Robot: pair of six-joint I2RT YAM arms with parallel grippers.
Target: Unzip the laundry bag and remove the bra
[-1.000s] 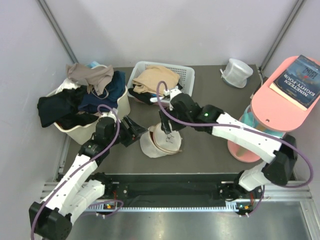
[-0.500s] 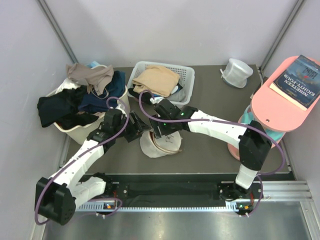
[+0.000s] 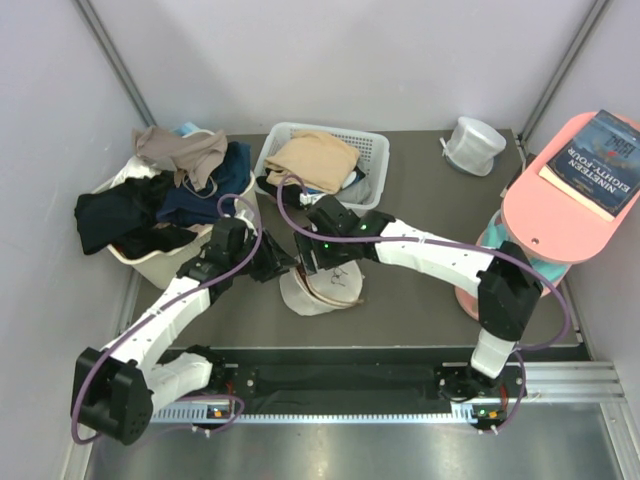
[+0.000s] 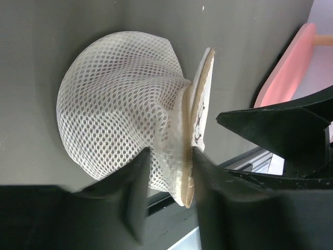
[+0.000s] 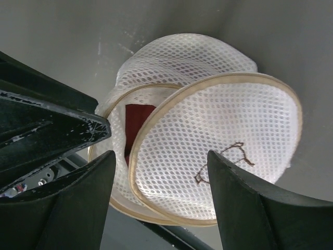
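Already unzipped, the bag [image 3: 322, 290] sat at centre frame, its rim between the left gripper's closing fingers; the right gripper [image 5: 161, 156] hovered wide open, empty, probably next reaching for the red bra [image 5: 138, 117] inside.

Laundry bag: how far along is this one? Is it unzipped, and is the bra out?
Done: the laundry bag looks unzipped, with its round flap gaping and a dark red item, probably the bra, showing inside. In hand: the left gripper is closing on the trimmed rim, and the right gripper hovers open over the opening. Left: pulling the dark red item out.
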